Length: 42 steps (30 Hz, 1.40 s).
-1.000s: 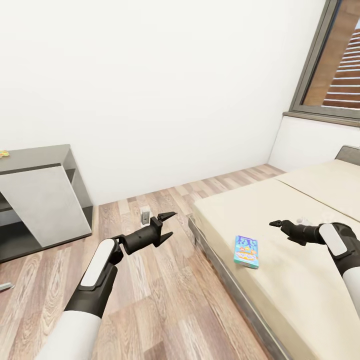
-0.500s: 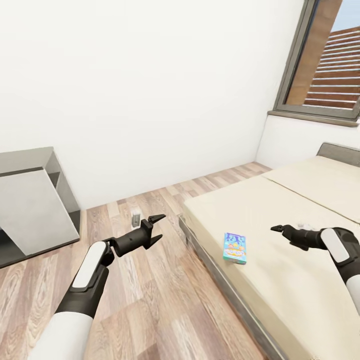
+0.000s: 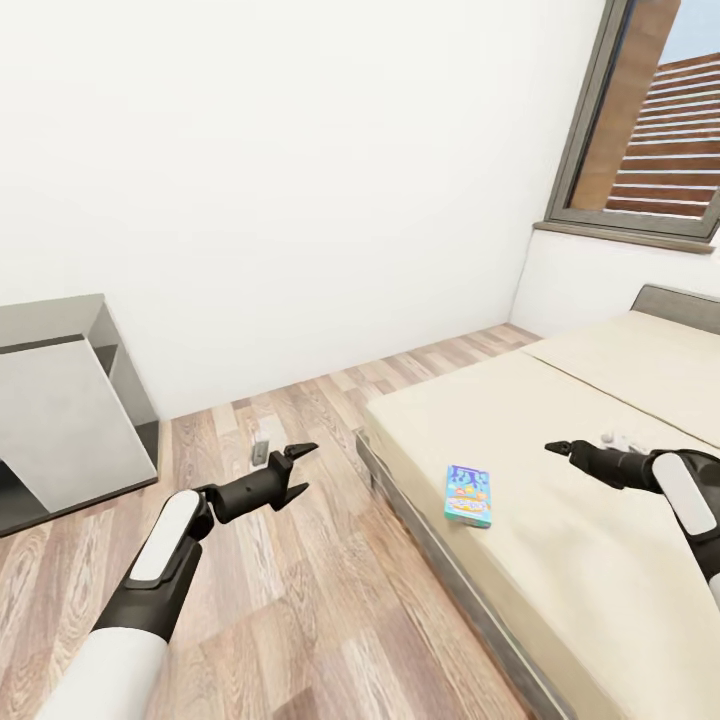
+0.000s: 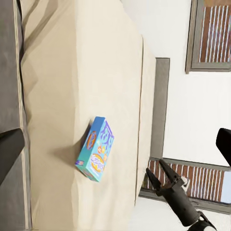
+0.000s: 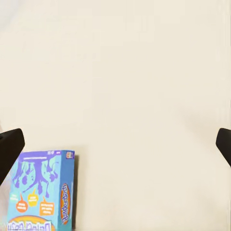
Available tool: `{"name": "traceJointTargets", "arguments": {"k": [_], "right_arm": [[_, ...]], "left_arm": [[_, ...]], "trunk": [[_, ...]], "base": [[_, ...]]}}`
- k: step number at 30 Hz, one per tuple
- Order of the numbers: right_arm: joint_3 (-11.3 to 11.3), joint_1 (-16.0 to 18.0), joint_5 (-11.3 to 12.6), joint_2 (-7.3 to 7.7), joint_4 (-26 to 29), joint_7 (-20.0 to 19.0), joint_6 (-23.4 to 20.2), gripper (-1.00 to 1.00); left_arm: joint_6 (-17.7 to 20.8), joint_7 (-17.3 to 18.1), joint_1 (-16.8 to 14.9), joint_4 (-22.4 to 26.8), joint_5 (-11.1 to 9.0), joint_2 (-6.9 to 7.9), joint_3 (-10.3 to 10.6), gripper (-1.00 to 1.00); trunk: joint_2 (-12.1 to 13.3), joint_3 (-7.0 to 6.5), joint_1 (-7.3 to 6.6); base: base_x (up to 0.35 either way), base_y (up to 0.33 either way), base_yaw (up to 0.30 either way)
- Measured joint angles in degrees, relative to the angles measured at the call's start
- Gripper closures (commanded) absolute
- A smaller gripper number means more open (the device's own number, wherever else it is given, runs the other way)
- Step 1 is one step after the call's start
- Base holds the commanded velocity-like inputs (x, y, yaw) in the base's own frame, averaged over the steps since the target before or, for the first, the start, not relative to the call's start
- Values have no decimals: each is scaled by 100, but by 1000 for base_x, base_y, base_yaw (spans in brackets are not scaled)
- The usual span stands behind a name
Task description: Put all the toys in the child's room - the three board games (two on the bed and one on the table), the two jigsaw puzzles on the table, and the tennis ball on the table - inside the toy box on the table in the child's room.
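A small blue-purple board game (image 3: pixel 469 495) lies flat on the beige mattress of the bed (image 3: pixel 600 590), near its foot edge. It also shows in the left wrist view (image 4: pixel 95 149) and the right wrist view (image 5: pixel 41 190). My left gripper (image 3: pixel 303 468) hangs open over the wood floor, left of the bed. Its dark fingertips (image 4: pixel 10 147) frame the box from afar. My right gripper (image 3: pixel 556 449) hovers open above the mattress, right of the box and apart from it. Its fingertips (image 5: pixel 9 147) stand wide, with nothing between them.
The dark grey end of the table (image 3: pixel 60 400), with a white panel, stands at the left against the white wall. A small grey object (image 3: pixel 261 448) sits on my left gripper. A window (image 3: pixel 650 130) is at the upper right.
The camera swung right early on, sliding the table leftward in view. Since then my left arm has sunk slightly toward the floor; the right gripper has shifted slightly up and right, and the box stays put.
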<state>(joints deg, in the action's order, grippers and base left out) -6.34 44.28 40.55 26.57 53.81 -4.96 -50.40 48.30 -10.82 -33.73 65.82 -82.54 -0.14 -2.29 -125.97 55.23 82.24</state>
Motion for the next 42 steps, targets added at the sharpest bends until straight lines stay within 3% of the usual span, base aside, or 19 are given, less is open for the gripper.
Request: {"name": "traceJointTargets", "arguments": {"k": [8, 12, 16, 20, 23, 24, 27, 28, 31, 33, 37, 42], "right_arm": [[-12, -575, -12, 3, 1159, 5, -9, -100], [-14, -710, -12, -1, 1427, 6, -16, -100], [-15, -780, -9, -13, 1580, 8, -24, -100], [-16, -817, -10, -18, 1665, 8, -31, -100], [-16, -835, -9, -17, 1717, 10, -49, -100], [-16, -835, -9, -17, 1718, 10, -49, -100], [-16, -845, -8, -16, 1773, 10, -101, -100], [-16, -845, -9, -16, 1774, 10, -102, -100], [-18, -854, -8, -18, 1853, 11, -168, -100], [-27, -872, -9, -19, 1908, 11, -196, -100], [-44, -924, -7, -21, 2000, 11, -219, -100], [-53, -964, -7, -24, 2088, 11, -230, -100]], "left_arm": [[0, 28, 1, -437, 26, 56, -8, -100], [2, 164, 0, -543, 31, 81, -15, -100], [-1, 483, 4, -660, 72, 132, 4, -100], [-7, 931, 2, -837, 254, 181, 17, -100], [-13, 1514, -4, -1110, 642, 212, 12, -100], [-13, 1522, -5, -1113, 644, 212, 11, -100], [-51, 2242, -32, -1483, 1220, 228, -16, -100], [-51, 2250, -33, -1487, 1222, 228, -16, -100], [-244, 2928, -69, -1810, 1738, 245, -35, -100], [-407, 3320, -85, -1949, 1978, 260, -39, -100], [-575, 3747, -100, -2070, 2193, 273, -35, -100], [-668, 3970, -107, -2134, 2307, 278, -26, -100]], "trunk": [[0, 0, 0], [0, 0, 0], [0, 0, 0], [0, 0, 0], [0, 0, 0], [0, 0, 0], [0, 0, 0], [0, 0, 0], [0, 0, 0], [0, 0, 0], [0, 0, 0], [0, 0, 0]], "base": [[0, 0, -2], [0, 0, 0], [0, 0, 0], [0, 0, 0], [0, 0, 0], [0, 0, 0], [0, 0, 0], [0, 0, 0], [0, 0, 0], [0, 0, -10], [0, 0, -84], [0, 0, -181]]}}
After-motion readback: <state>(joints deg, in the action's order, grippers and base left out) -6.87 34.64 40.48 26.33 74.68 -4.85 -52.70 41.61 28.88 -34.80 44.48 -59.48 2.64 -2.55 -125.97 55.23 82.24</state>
